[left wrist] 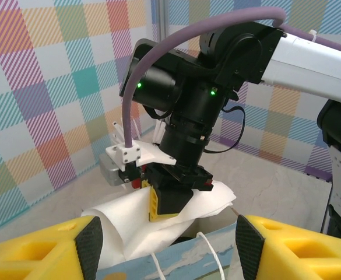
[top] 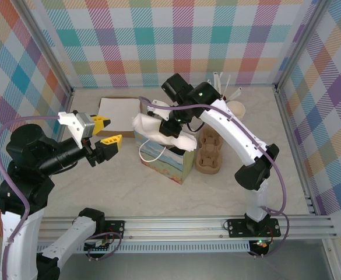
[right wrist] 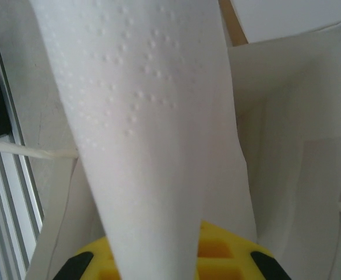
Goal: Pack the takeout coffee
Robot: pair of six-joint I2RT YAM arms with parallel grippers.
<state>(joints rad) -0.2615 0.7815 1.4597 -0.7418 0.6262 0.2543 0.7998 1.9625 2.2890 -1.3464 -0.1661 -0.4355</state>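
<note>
Two arms reach over the table (top: 129,192). The right gripper (top: 171,126) points down into the top of a paper bag (top: 169,165) in the middle. Its yellow fingers (left wrist: 158,205) are pinched tight on a sheet of white paper (top: 158,131), and the paper spills over the rim of the bag. The left gripper (top: 109,130) hangs in the air just left of the bag, not touching it. Its two fingers are spread wide and hold nothing. The small paper cup (top: 236,109) stands far back on the right, behind the right arm, next to the white straws (top: 220,81). Its top is open and it looks cream inside. A brown cup carrier (top: 210,153) sits just right of the bag. A flat white sheet (top: 119,108) lies behind the left gripper.
</note>
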